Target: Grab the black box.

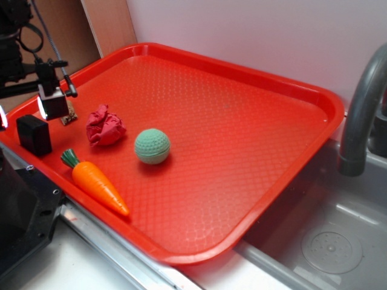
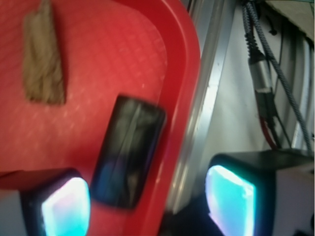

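The black box (image 2: 129,150) lies at the red tray's (image 1: 242,121) near-left edge, below the open jaws of the gripper (image 2: 147,201), which grip nothing. One carrot (image 1: 97,183), one green ball (image 1: 152,145) and one crumpled red cloth (image 1: 105,125) share the tray. A grey sink (image 1: 326,235) adjoins.
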You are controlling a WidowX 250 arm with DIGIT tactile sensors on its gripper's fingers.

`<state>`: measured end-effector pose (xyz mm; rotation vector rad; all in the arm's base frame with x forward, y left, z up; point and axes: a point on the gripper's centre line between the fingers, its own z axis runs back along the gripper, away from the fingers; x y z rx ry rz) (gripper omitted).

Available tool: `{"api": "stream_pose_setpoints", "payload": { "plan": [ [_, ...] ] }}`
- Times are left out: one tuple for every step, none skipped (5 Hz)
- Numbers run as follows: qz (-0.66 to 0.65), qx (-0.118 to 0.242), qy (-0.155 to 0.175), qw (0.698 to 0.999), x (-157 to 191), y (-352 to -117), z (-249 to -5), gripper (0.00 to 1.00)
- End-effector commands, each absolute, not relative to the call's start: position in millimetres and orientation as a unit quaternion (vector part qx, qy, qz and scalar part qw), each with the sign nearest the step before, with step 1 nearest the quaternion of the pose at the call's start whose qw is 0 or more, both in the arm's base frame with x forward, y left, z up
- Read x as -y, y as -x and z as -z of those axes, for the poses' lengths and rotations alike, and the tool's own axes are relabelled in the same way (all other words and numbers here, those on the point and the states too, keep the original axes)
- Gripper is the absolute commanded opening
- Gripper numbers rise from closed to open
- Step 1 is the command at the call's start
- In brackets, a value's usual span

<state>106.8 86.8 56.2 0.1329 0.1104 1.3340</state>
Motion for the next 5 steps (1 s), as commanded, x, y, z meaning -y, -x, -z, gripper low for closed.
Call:
{"api": "stream_pose_setpoints", "payload": {
  "plan": [
    [-0.632,-0.062,-0.067,0.77,-91,-105,-32,1.0],
    [-0.637,-0.086,-0.078,0.762,-89,-109,-26,0.0],
    [-0.639,-0.083,-0.075,0.761,-87,-108,-31,0.0],
    [-0.596,-0.075,-0.081,0.796,-86,-113,-45,0.0],
    [-0.498,-0.005,-0.069,0.864,-76,-138,-92,0.0]
  ]
}}
